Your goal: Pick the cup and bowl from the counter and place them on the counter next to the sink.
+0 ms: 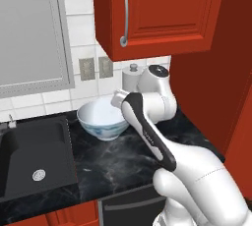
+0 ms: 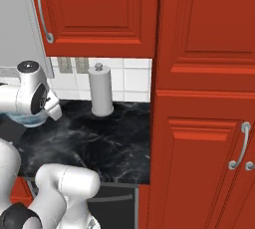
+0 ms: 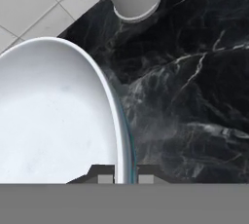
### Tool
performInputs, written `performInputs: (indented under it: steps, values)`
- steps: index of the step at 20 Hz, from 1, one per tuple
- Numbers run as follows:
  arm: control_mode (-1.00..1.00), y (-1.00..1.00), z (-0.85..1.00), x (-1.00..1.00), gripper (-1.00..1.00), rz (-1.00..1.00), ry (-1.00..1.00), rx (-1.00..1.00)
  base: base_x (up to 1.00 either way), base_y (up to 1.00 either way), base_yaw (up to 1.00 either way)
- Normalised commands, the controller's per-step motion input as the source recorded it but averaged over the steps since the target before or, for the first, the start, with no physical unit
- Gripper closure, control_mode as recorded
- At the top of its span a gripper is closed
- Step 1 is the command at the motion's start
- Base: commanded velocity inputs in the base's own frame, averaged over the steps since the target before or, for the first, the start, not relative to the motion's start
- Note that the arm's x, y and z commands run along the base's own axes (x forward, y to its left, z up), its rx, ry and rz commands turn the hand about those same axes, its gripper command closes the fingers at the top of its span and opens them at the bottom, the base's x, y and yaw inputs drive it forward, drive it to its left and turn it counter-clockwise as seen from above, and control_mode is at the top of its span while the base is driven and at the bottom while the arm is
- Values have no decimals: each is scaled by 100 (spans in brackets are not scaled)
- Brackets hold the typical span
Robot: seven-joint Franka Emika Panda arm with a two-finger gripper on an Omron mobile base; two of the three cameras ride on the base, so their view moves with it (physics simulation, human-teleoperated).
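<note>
bowl (image 1: 101,119): white inside, upright; counter (image 1: 128,156); beside sink (image 1: 29,154)

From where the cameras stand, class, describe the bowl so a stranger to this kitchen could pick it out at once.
Find the black sink set into the black marble counter. Just right of it, near the tiled wall, sits the bowl, its rim between the robot's fingers. It is wide, round and white inside with faint blue bands, unlike the tall grey cylinder behind.

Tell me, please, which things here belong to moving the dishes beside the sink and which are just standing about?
Belong to the job:
- bowl, its rim pinched by the gripper
- counter
- sink

Just standing about:
- paper towel roll by the wall
- wall outlets
- upper cabinet
</note>
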Motion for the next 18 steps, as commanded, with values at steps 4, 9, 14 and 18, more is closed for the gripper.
performInputs:
  steps: [4, 9, 14, 18]
  values:
    - [-100, 7, -33, 49, 100, 0, 0, -5, 0, 0, 0]
    - [-100, 11, -26, 40, 100, 0, -1, -3, 0, 0, 0]
    - [-100, 20, -13, 20, 100, 0, -2, -2, 0, 0, 0]
    - [-100, 41, 0, 0, 100, 0, -1, 0, 0, 0, 0]
